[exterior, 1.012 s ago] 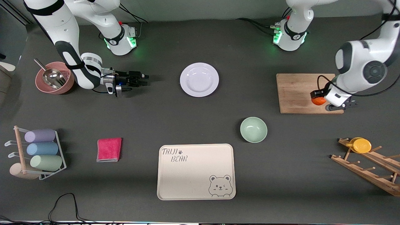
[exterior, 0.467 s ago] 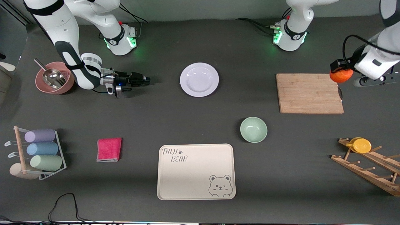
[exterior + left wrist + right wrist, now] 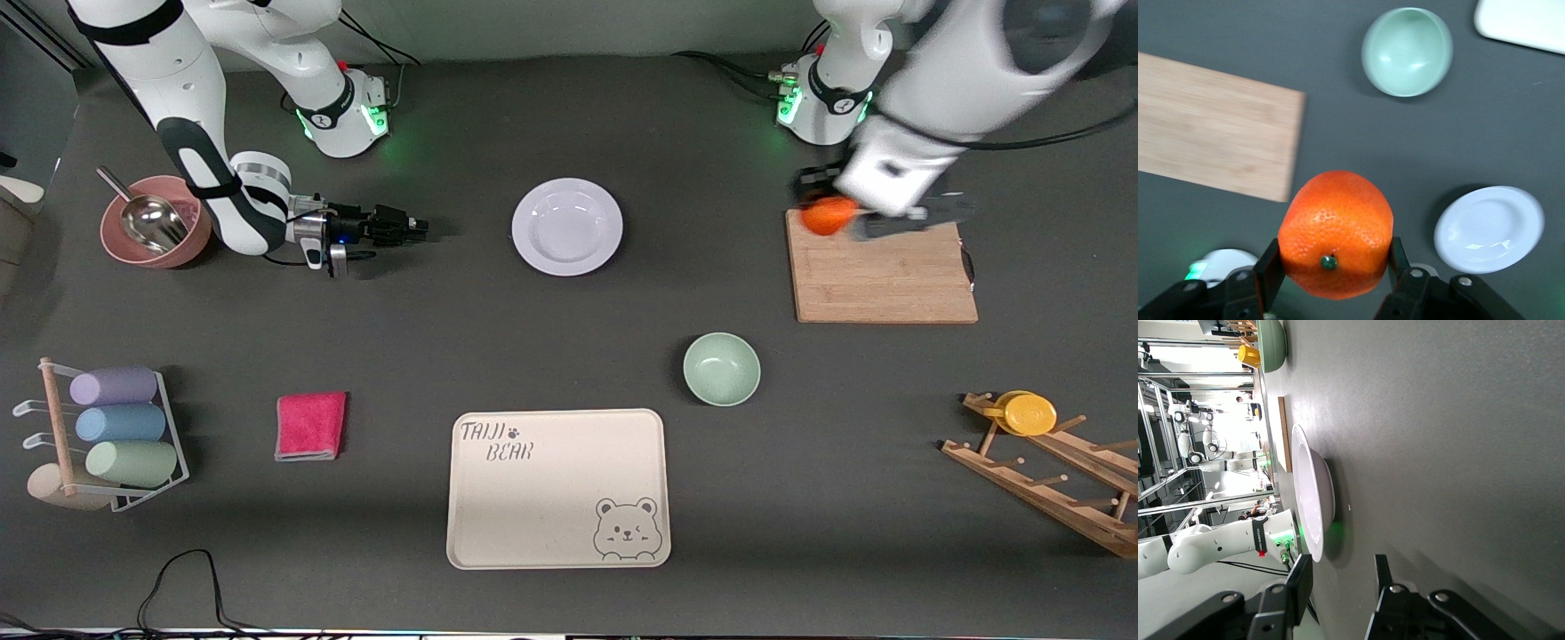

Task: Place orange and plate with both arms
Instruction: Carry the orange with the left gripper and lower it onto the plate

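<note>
My left gripper [image 3: 825, 213] is shut on the orange [image 3: 827, 216], a small bright-orange fruit, and holds it in the air over the corner of the wooden cutting board [image 3: 885, 271]. In the left wrist view the orange [image 3: 1335, 233] sits between the two fingers [image 3: 1269, 272], its green stem spot showing. The white plate [image 3: 567, 226] lies on the table midway between the arms' bases; it also shows in the left wrist view [image 3: 1489, 229] and edge-on in the right wrist view [image 3: 1310, 497]. My right gripper [image 3: 416, 225] is open and empty, low over the table beside the plate, toward the right arm's end.
A pale green bowl [image 3: 721, 369] and a cream bear tray [image 3: 558, 487] lie nearer the front camera. A pink bowl with a metal scoop [image 3: 155, 222], a red cloth [image 3: 310, 426], a cup rack [image 3: 107, 436] and a wooden rack with a yellow mug [image 3: 1029, 413] stand around.
My left gripper lifted the orange off the cutting board, swung out past the board's end, then came back over the board's corner nearest the left base. The right gripper stayed in place beside the plate.
</note>
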You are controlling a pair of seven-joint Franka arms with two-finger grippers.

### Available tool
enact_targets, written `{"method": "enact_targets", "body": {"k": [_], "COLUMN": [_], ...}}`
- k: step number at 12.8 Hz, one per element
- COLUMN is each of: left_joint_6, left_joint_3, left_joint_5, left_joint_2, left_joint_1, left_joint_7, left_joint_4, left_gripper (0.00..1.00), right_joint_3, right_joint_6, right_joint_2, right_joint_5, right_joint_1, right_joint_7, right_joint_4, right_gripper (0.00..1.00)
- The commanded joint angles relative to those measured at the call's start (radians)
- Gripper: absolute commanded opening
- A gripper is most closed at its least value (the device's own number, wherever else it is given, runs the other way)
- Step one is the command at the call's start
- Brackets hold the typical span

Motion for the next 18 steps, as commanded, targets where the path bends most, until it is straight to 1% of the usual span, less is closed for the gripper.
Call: {"method": "enact_targets", "body": {"k": [1, 4, 6, 8, 10, 12, 13, 18], "left_joint_6": [0.108, 0.234, 0.319, 0.404, 0.505, 0.632, 0.665, 0.729], "left_joint_3": [-0.126, -0.133, -0.133, -0.131, -0.128, -0.126, -0.123, -0.116], "left_joint_5": [0.005, 0.023, 0.086, 0.137, 0.177, 0.203, 0.223, 0.417], "left_joint_2": [0.139, 0.245, 0.322, 0.391, 0.432, 0.467, 0.490, 0.612], "left_joint_1": [-0.042, -0.198, -0.294, -0.361, -0.416, -0.445, -0.457, -0.485], "left_joint_7": [-0.219, -0.363, -0.480, -0.571, -0.649, -0.703, -0.718, -0.841], "left_joint_4": [0.032, 0.024, 0.011, -0.013, -0.054, -0.107, -0.111, -0.109], "left_gripper": [0.00, 0.00, 0.00, 0.00, 0.00, 0.00, 0.00, 0.00], "right_joint_3": [0.001, 0.001, 0.001, 0.001, 0.002, 0.001, 0.002, 0.002], "right_joint_6": [-0.008, -0.008, -0.008, -0.008, -0.008, -0.008, -0.008, -0.008], "right_joint_2": [0.040, 0.057, 0.063, 0.065, 0.065, 0.065, 0.065, 0.066], "right_joint_5": [0.022, 0.022, 0.022, 0.022, 0.022, 0.022, 0.022, 0.022], "right_joint_1": [0.011, 0.011, 0.011, 0.011, 0.011, 0.011, 0.011, 0.011], "right_joint_7": [-0.022, -0.038, -0.038, -0.039, -0.039, -0.039, -0.039, -0.039], "right_joint_4": [0.021, 0.029, 0.032, 0.033, 0.033, 0.033, 0.033, 0.033], "right_gripper": [0.45, 0.45, 0.45, 0.45, 0.45, 0.45, 0.45, 0.45]}}
